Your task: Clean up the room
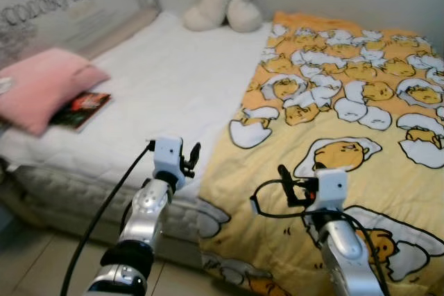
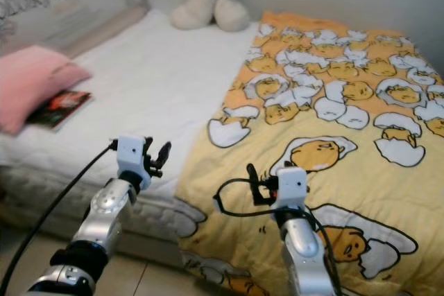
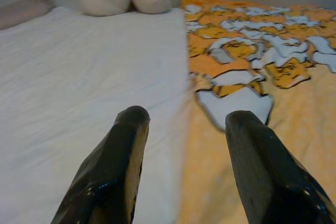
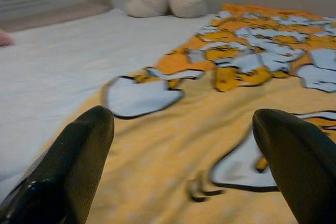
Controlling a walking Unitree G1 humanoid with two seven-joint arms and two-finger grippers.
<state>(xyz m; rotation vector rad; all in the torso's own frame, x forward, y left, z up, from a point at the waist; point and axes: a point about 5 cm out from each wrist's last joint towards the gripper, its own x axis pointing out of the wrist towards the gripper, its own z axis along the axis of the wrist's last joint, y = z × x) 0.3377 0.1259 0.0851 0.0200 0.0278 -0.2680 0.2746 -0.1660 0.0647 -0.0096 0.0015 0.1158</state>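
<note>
Left eye view: robot stands at the side of a bed (image 1: 173, 81), both arms raised over its near edge. Yellow egg-print blanket (image 1: 347, 123) covers the robot's right portion of the bed; white sheet is bare on the left portion. The blanket's left border runs roughly front to back, from the near edge up toward the plush toy (image 1: 222, 1) by the far wall, and drapes over the near side of the mattress.

Left claw (image 1: 192, 157) hovers right at that border, fingers spread, nothing between them; in the left wrist view the border runs up between the two fingers (image 3: 118, 166), sheet on one side, blanket on the other. Right claw (image 1: 284, 184) sits over the blanket itself, also spread and empty, well inside the fabric.

Pink pillow (image 1: 41, 88) lies far left near the headboard, a book (image 1: 83, 110) tucked partly under it, both well apart from either claw.

Judgement: if the blanket gets straightened, the left claw is nearer the loose border, straight ahead and just below it; the right would have to pinch mid-fabric.
</note>
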